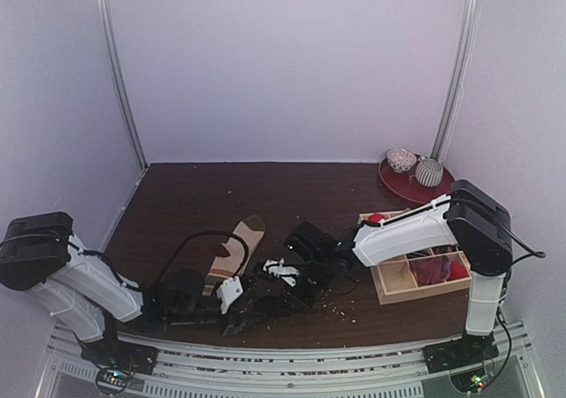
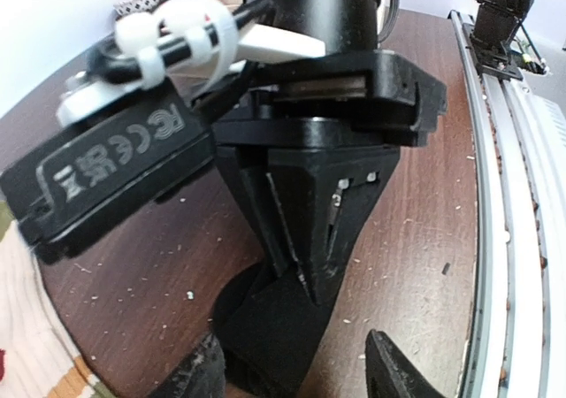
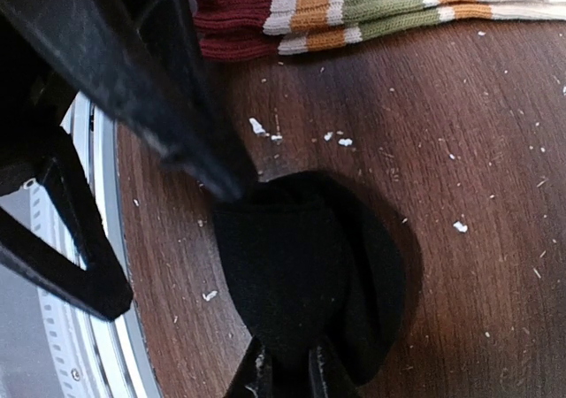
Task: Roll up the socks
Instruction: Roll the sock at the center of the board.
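Short black sock point(image 3: 301, 265) lies bunched on the dark brown wood worktop point(image 1: 186, 203), close to the near edge, where a white slotted rail point(image 2: 513, 195) runs.

Right gripper point(image 3: 290, 373) narrow, pinching the black fabric. Left gripper point(image 2: 296, 378) wide, fingers well apart either side of the same bunch.

Long tan sock with brown toe and orange-brown stripes point(image 1: 240, 241) lies flat just beyond the bunch.

Open worktop far and left of the tan sock. Right side is taken by a pale wooden compartment box point(image 1: 395, 280), with a round red plate point(image 1: 409, 188) in the far right corner.

Only the left wrist view gives writing: white FC and CE marks on a black casing point(image 2: 106, 155). Only the right wrist view shows the tan sock's cuff bands: maroon, orange, green, white.
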Robot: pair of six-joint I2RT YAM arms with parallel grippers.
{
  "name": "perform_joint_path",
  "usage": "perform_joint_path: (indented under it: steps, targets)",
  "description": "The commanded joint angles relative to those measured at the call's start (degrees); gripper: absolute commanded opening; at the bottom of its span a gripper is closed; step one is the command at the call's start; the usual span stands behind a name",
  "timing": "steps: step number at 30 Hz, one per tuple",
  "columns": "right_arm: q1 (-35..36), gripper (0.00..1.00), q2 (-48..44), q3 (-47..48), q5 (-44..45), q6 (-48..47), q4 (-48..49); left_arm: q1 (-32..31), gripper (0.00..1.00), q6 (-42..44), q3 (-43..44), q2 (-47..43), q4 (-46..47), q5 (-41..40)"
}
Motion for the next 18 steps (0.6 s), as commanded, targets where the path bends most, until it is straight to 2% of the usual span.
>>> perform_joint_path:
  steps: [1,6,11,14,15,18]
  targets:
    - [-1.01,0.11,5.72,-2.93,1.89,0.78,-12.83,0.15,0.54,3.57,-0.98,-0.72,5.72,-2.75]
    - [-1.47,0.11,6.43,-2.56,1.83,0.35,-13.89,1.69,0.47,4.76,3.20,5.02,3.59,1.65]
    - [-1.76,0.10,6.21,-3.17,1.93,0.07,-14.17,2.89,0.46,5.32,5.39,8.32,3.47,5.75]
    - [-1.79,0.10,6.06,-3.89,3.12,-0.19,-13.90,2.96,0.44,4.46,5.16,5.84,0.78,2.67]
    - [-1.86,0.10,6.03,-4.38,3.50,-0.24,-13.73,3.03,0.45,3.47,3.97,3.84,1.05,0.68]
    - [-2.16,0.10,6.09,-5.96,4.07,-0.41,-12.34,3.07,0.58,-0.42,0.36,-2.71,1.99,-4.29]
